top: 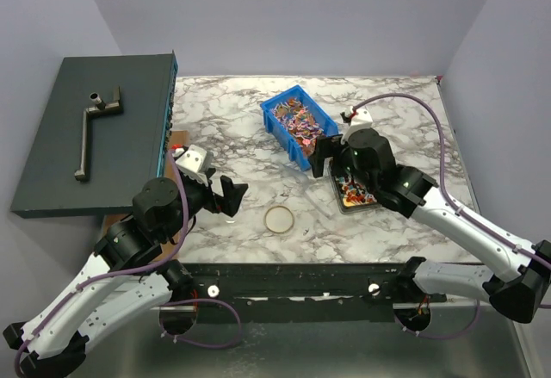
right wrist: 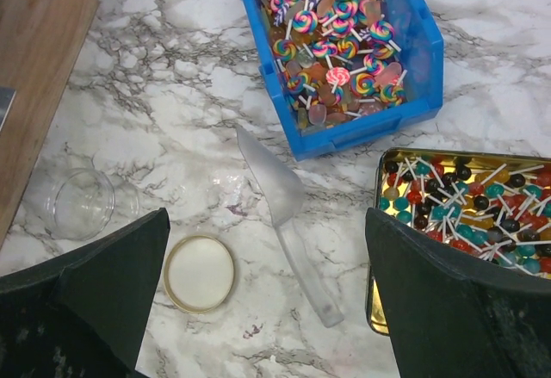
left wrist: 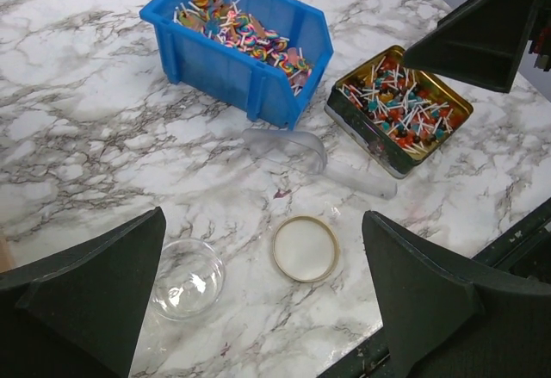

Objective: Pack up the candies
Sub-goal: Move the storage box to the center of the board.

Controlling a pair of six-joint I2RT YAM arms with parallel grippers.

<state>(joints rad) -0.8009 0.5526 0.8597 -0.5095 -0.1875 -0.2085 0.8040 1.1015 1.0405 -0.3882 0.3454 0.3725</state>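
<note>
- From above, my right arm covers most of the gold tin (left wrist: 357,137), and only its near corner shows. My right wrist view cuts the tin off at the right edge.
- The clear scoop (right wrist: 275,197) almost vanishes against the veined marble table (top: 224,128); from above I cannot make it out.
- The clear round cup (right wrist: 82,204) is likewise faint. It sits near my left gripper (top: 231,197), left of the lid (right wrist: 200,272).
- A brown wood-grain panel (right wrist: 34,77) is cut off at the left edge of my right wrist view, and I cannot tell what it belongs to.
- The candies (right wrist: 336,59) are swirl lollipops on white sticks, heaped in the blue bin (left wrist: 250,81) at the far centre of the table. Smaller ball-shaped ones on sticks fill the tin just right of and nearer than the bin.
- The bin is glossy moulded plastic with a sloped open front; the tin is rectangular metal with rounded corners.
- The lid is a flat gold-rimmed disc lying alone, near centre. The scoop lies between it and the bin.
- A matte dark grey platform (top: 52,154) at the left carries a dark metal crank handle (top: 86,133).
- My left gripper's jaws stand spread wide, gripping nothing.
- My right gripper (top: 334,167) hangs by the tin, jaws spread wide and empty.
</note>
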